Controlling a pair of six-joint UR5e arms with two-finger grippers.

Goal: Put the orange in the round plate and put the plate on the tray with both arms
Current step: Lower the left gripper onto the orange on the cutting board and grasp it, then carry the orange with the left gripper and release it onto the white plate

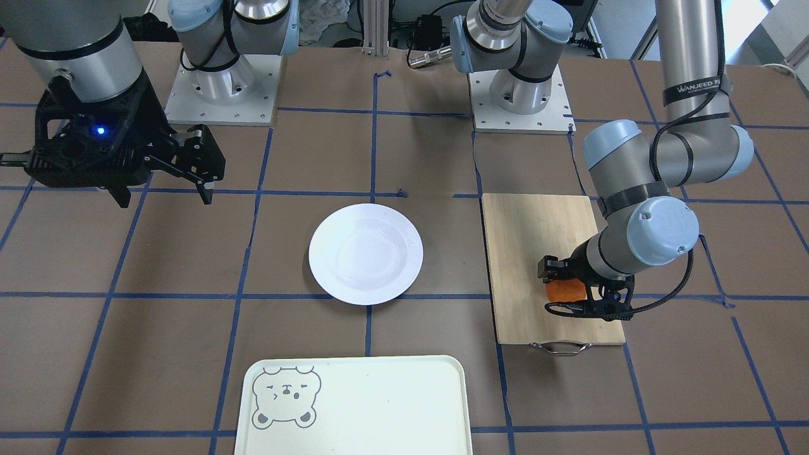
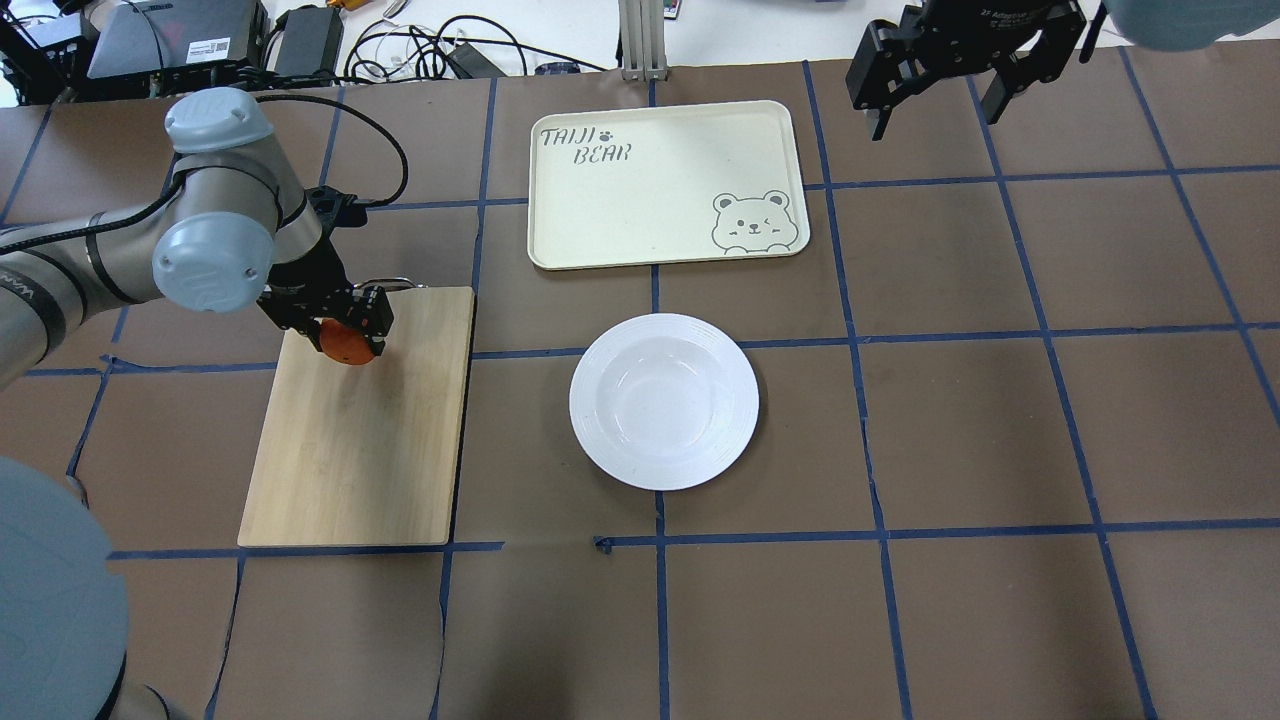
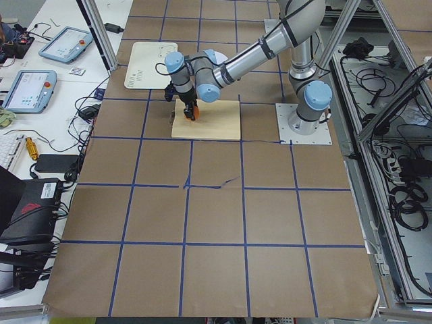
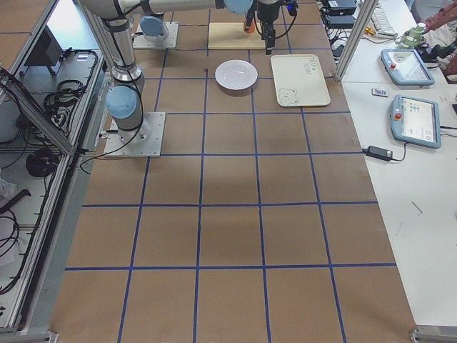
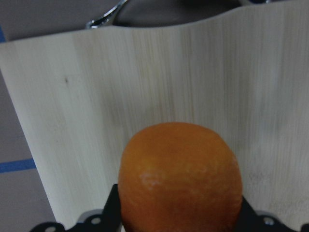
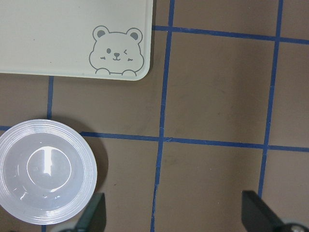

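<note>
Now the left end effector (image 2: 352,335) is clenched on the orange (image 2: 343,347) over the cutting board (image 2: 360,450), well apart from the round plate (image 2: 664,400). The orange seems light and firm but round, so a hold across its middle looks safest. The right end effector (image 2: 938,105) hangs released.

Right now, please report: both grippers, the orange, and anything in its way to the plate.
Left gripper shut on orange, at bamboo cutting board. Right gripper open, empty. Round plate empty; nothing seen between it and orange.

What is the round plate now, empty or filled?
Empty: the round plate shows a bare centre; the left gripper holds the orange.
</note>
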